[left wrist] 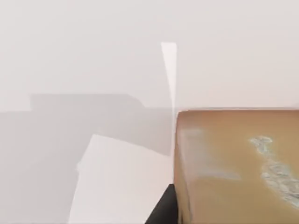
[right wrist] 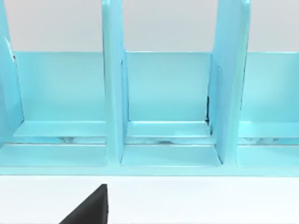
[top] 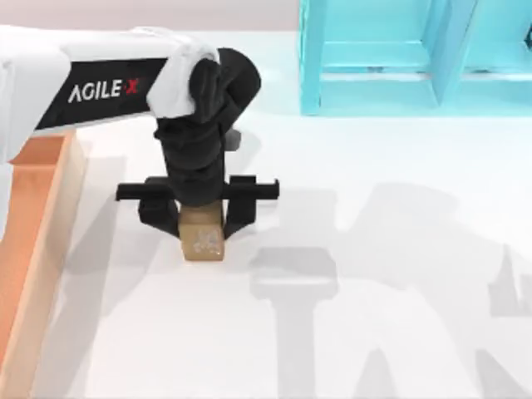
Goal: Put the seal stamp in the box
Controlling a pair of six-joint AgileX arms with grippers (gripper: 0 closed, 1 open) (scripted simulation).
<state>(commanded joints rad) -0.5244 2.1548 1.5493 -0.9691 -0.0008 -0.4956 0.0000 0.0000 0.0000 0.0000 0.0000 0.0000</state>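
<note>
The seal stamp (top: 203, 241), a small tan-brown block with pale markings on its top face, sits left of the table's centre. My left gripper (top: 202, 223) reaches down over it, and its two black fingers press the stamp's left and right sides. In the left wrist view the stamp (left wrist: 233, 168) looms close, with pale markings on its face. The box (top: 51, 249) lies along the table's left edge, with a light wooden wall and an orange-brown floor, left of the stamp. A black finger (right wrist: 89, 209) of my right gripper shows in the right wrist view, facing the turquoise frame.
A turquoise-blue shelf-like frame (top: 399, 58) stands at the back right, with upright dividers (right wrist: 113, 88). The white table (top: 374, 249) spreads out right of the stamp and carries grey arm shadows.
</note>
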